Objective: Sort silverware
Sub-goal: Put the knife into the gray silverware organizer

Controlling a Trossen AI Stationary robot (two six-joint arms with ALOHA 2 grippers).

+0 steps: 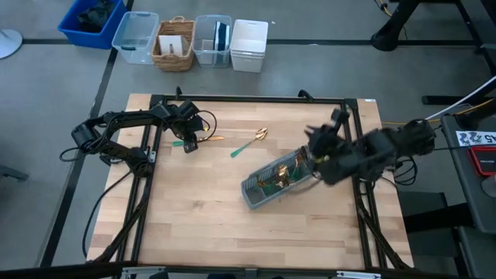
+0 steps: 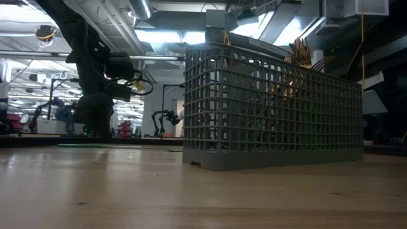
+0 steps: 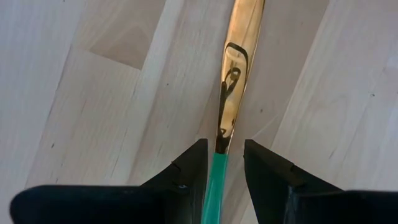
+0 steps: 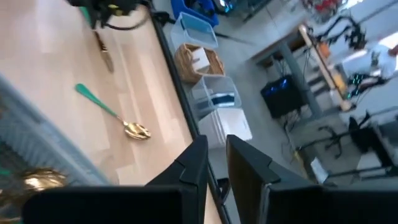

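The left pincer [image 3: 222, 171] is straddling a knife's [image 3: 239, 68] teal handle, jaws not visibly closed, needing a centred squeeze before lifting.

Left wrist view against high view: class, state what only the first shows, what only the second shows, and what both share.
Only the left wrist view shows the left end effector fingers standing on either side of the knife's teal handle, and a reflection in its gold blade. Only the high view shows the grey caddy holding silverware, the loose spoon, the right end effector by the caddy, and bins beyond the table. Both share the knife and the wooden table.
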